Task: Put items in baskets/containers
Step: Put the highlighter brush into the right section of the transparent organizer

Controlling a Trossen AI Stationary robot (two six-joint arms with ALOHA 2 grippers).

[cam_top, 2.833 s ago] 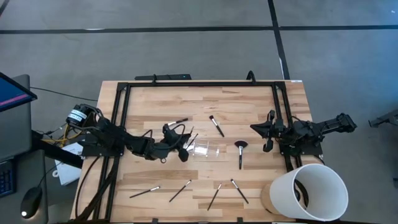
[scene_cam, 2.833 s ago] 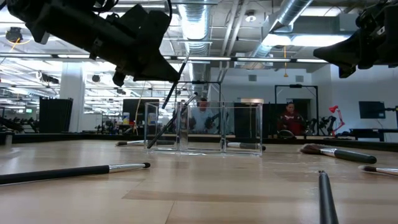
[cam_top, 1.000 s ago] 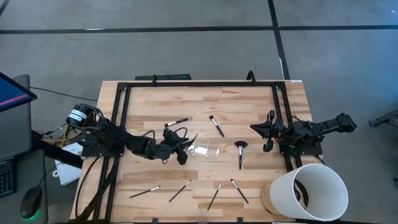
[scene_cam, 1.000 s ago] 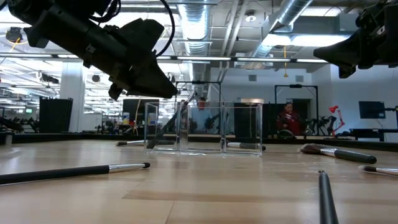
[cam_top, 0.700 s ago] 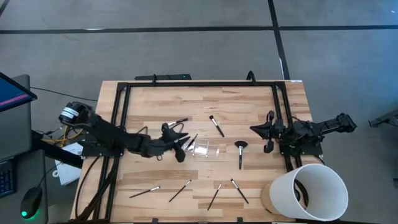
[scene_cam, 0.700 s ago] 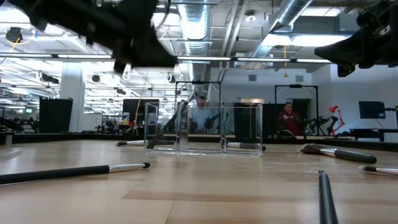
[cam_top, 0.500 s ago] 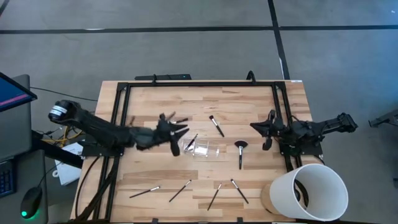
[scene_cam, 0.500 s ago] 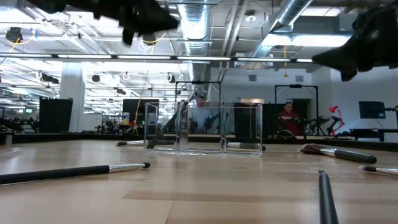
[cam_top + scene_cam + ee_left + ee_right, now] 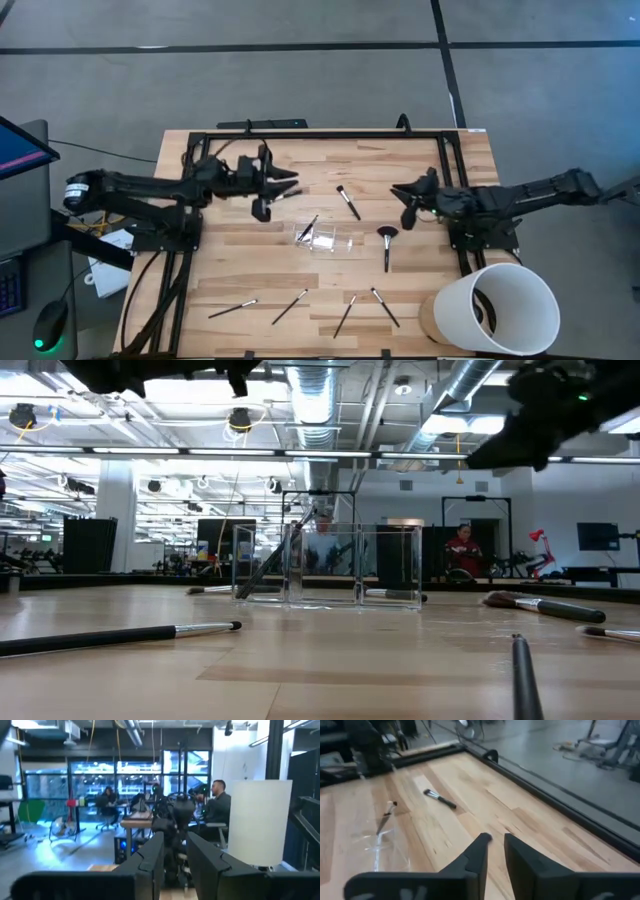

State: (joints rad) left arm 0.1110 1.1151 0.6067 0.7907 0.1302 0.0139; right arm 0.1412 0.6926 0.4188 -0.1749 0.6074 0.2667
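The clear tray (image 9: 327,240) stands mid-table, and one brush (image 9: 308,228) leans over its left wall; the low view shows that brush (image 9: 272,565) slanting up against the tray (image 9: 330,565). More brushes lie flat: one (image 9: 348,202) far of the tray, the fan brush (image 9: 387,245) to its right, several along the near edge (image 9: 291,306). My left gripper (image 9: 283,183) hovers open and empty at the far left, over another brush (image 9: 290,193). My right gripper (image 9: 398,200) hovers open and empty right of the fan brush; its wrist view shows nothing between the fingers (image 9: 497,852).
A large white bucket (image 9: 495,305) stands at the near right corner. A black frame (image 9: 320,135) runs round the far and side edges of the wooden table. Bare wood lies between the tray and the near row of brushes.
My left gripper has risen from beside the tray and swung toward the table's far left, tipping up from pointing down to about level. My right gripper has moved only a little. The brush stays leaning in the tray.
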